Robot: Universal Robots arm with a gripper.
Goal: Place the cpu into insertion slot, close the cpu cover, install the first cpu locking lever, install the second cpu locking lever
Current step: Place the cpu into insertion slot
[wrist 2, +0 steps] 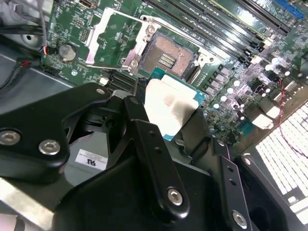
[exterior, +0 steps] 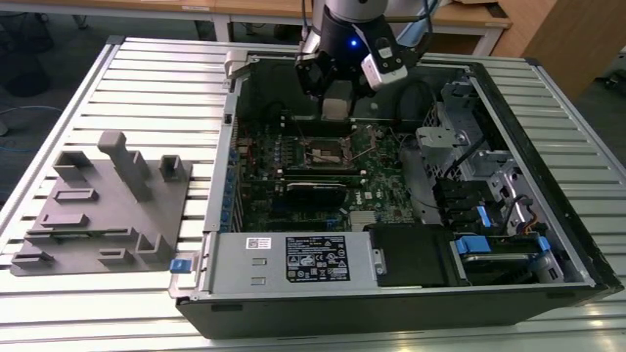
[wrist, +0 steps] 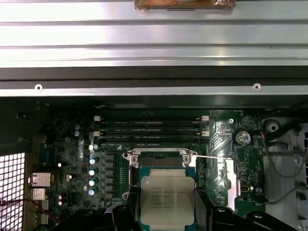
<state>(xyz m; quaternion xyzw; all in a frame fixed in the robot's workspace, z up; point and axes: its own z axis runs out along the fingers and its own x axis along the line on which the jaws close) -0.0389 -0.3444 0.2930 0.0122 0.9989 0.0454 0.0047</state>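
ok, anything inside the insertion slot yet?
No chip: the insertion slot shows bare contacts in the second wrist view. The cpu, held by the gripper, hides part of its edge.

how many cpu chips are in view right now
1. The cpu is clamped in the gripper, close by the empty insertion slot, whose cpu cover stands swung open beside it. Others could be hidden elsewhere in the case.

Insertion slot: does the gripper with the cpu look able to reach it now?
Probably yes: the cpu cover is swung open, the insertion slot lies bare, and the gripper holds the cpu close by.
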